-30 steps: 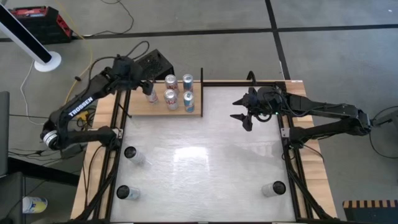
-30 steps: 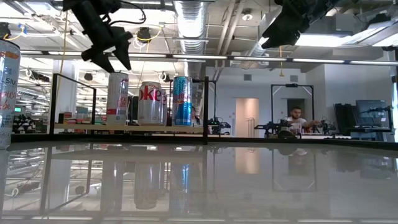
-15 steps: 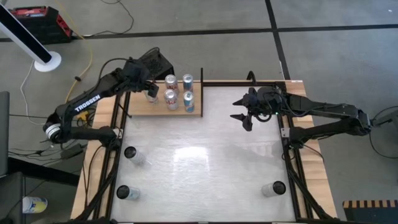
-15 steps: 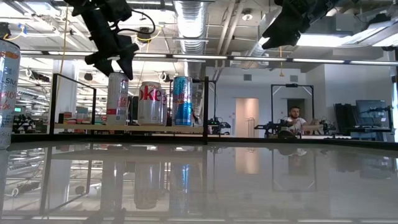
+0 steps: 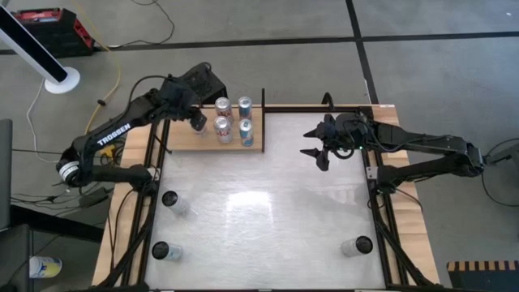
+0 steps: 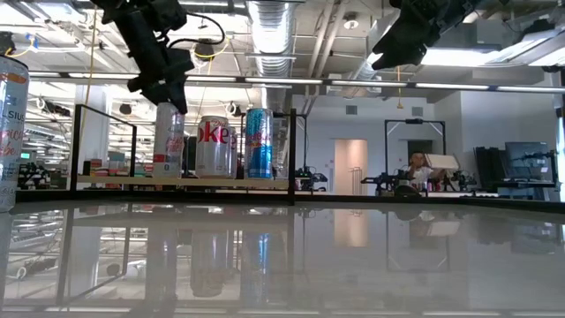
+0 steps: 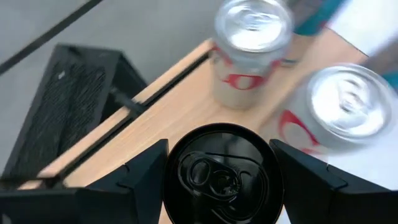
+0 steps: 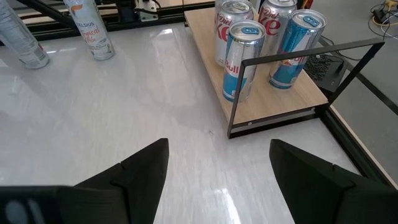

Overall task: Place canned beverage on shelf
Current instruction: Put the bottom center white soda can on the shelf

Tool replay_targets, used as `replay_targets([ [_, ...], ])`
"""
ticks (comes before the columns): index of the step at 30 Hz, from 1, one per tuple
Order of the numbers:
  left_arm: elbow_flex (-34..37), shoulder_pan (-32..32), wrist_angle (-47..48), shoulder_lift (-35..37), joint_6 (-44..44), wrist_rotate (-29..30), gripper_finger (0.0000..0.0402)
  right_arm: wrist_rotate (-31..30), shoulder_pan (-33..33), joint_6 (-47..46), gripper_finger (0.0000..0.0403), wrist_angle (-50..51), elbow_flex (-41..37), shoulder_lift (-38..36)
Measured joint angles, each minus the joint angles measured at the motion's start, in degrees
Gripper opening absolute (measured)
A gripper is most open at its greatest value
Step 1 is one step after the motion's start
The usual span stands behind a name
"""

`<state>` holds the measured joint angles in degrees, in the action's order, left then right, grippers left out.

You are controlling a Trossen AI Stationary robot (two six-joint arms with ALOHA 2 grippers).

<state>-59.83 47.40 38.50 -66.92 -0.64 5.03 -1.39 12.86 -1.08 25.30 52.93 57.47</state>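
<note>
The light-wood shelf (image 5: 180, 143) with thin black uprights stands at the table's far left. Several cans stand upright on it, among them red-and-white ones (image 5: 220, 126) and blue ones (image 5: 246, 130). A slim black-topped can (image 7: 217, 180) stands upright on the plank's left part (image 6: 168, 137). My left gripper (image 5: 195, 120) is part shut right above this can, with one finger on either side of its top. My right gripper (image 5: 320, 148) is open and empty, held high over the table's far right. My left gripper comes at the black-topped can from above, pointing down, its fingers (image 7: 144, 180) flanking the can's top rim (image 7: 177, 155). I cannot tell whether they touch it. The can stands upright on the shelf plank.
Two black-topped cans (image 5: 170, 199) (image 5: 160, 250) stand at the table's left side and one (image 5: 357, 246) at the near right. The middle of the white tabletop (image 5: 268, 203) is bare. A person (image 6: 422, 172) sits far behind the table.
My left arm has swung a little toward the table's right, and its gripper has turned about while staying over the black-topped can. The can has kept its place on the shelf.
</note>
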Motion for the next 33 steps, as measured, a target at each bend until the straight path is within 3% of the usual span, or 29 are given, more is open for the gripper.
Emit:
replay_targets([
  [11,0.0,0.3,-0.7,0.0,-19.8,-8.3,0.0235,0.0,0.0,-0.6,0.0302,0.0,0.0,0.0],
  [20,0.0,7.2,2.4,0.0,-31.3,-23.7,0.0234,0.0,0.0,-1.8,0.0302,0.1,0.0,0.0],
  [26,0.0,11.6,4.8,0.0,-36.5,-28.2,0.0234,0.0,0.0,-1.9,0.0302,0.4,0.0,0.0],
  [33,-0.1,11.6,6.9,0.0,-41.0,-30.3,0.0234,0.0,0.0,-2.1,0.0302,0.4,0.0,0.0],
])
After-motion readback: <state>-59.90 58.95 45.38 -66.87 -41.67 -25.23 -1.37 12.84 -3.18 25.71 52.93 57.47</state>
